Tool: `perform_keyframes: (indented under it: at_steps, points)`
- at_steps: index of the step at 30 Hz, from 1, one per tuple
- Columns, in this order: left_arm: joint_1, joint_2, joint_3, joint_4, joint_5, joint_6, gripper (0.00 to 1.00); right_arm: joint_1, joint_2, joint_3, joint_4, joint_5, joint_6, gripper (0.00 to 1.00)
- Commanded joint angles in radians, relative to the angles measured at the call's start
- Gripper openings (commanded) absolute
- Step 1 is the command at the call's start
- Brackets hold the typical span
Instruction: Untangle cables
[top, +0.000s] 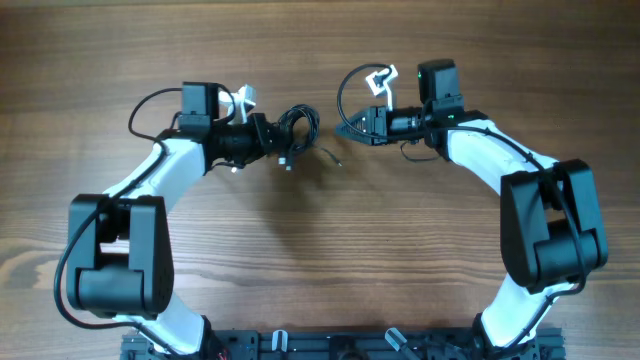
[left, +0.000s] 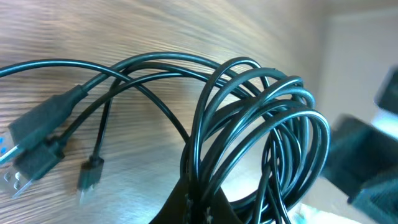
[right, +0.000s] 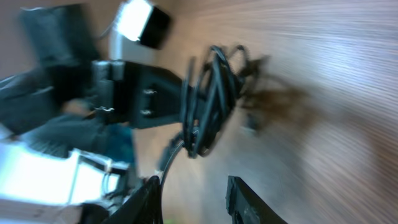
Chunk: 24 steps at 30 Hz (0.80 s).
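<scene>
The cables (top: 298, 128) form a coiled black bundle at the middle of the table. My left gripper (top: 272, 137) is shut on the bundle's left side. In the left wrist view the loops (left: 261, 124) rise from my pinched fingertips (left: 186, 208). Plug ends (left: 37, 146) and a smaller plug (left: 90, 175) trail to the left over the wood. My right gripper (top: 342, 130) sits just right of the bundle, pointing at it. Its fingers (right: 148, 200) stand apart with nothing between them. One thin strand (right: 173, 158) runs down beside its left finger. The bundle (right: 211, 99) hangs ahead of it.
A short loose cable end (top: 330, 155) hangs above the wooden table (top: 320, 250) from the bundle. Thicker black robot cables loop above each wrist (top: 345, 92). Both arm bases stand at the near edge.
</scene>
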Motion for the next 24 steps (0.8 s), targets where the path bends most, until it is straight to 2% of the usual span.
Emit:
perform_keyframes:
  at_steps: [1, 2, 4, 7, 9, 10, 12, 13, 16, 18, 19, 21, 22, 23, 24]
  points:
    - [0.043, -0.024, 0.006, 0.068, 0.394, 0.081, 0.04, -0.001, 0.011, 0.004, 0.273, -0.256, 0.291, 0.28]
    - [0.043, -0.024, 0.006, 0.13, 0.472, 0.081, 0.04, -0.001, 0.011, 0.004, 0.446, -0.266, 0.45, 0.28]
    - [0.037, -0.024, 0.006, 0.179, 0.493, 0.081, 0.04, 0.0, 0.011, 0.004, 0.627, -0.266, 0.608, 0.28]
    - [0.034, -0.024, 0.006, 0.188, 0.501, 0.082, 0.04, 0.004, 0.011, 0.004, 0.763, -0.261, 0.735, 0.23]
    - [0.034, -0.024, 0.006, 0.208, 0.519, 0.082, 0.04, 0.007, 0.011, 0.004, 0.771, -0.257, 0.739, 0.24]
    - [0.034, -0.024, 0.006, 0.251, 0.572, 0.082, 0.04, 0.008, 0.011, 0.004, 0.764, -0.258, 0.74, 0.35]
    - [0.034, -0.024, 0.006, 0.315, 0.624, 0.082, 0.04, 0.009, 0.011, 0.004, 0.758, -0.257, 0.759, 0.4]
    - [0.034, -0.024, 0.006, 0.353, 0.634, 0.082, 0.04, 0.009, 0.011, 0.004, 0.758, -0.257, 0.766, 0.48]
    - [0.032, -0.024, 0.006, 0.388, 0.634, 0.081, 0.04, 0.009, 0.011, 0.004, 0.759, -0.257, 0.769, 0.48]
    - [0.005, -0.023, 0.006, 0.385, 0.624, 0.081, 0.04, 0.012, 0.011, 0.004, 0.759, -0.257, 0.785, 0.41]
    - [-0.006, -0.023, 0.006, 0.385, 0.599, 0.081, 0.04, 0.017, 0.011, 0.004, 0.76, -0.257, 0.785, 0.31]
    - [-0.031, -0.023, 0.005, 0.379, 0.526, 0.08, 0.04, 0.026, 0.011, 0.004, 0.76, -0.257, 0.785, 0.26]
    - [-0.038, -0.023, 0.005, 0.365, 0.494, 0.08, 0.04, 0.028, 0.011, 0.004, 0.759, -0.257, 0.784, 0.18]
    - [-0.039, -0.023, 0.005, 0.35, 0.465, 0.08, 0.04, 0.028, 0.011, 0.004, 0.759, -0.257, 0.781, 0.04]
    - [-0.035, -0.023, 0.006, 0.337, 0.45, 0.08, 0.19, 0.027, 0.011, 0.004, 0.759, -0.246, 0.78, 0.04]
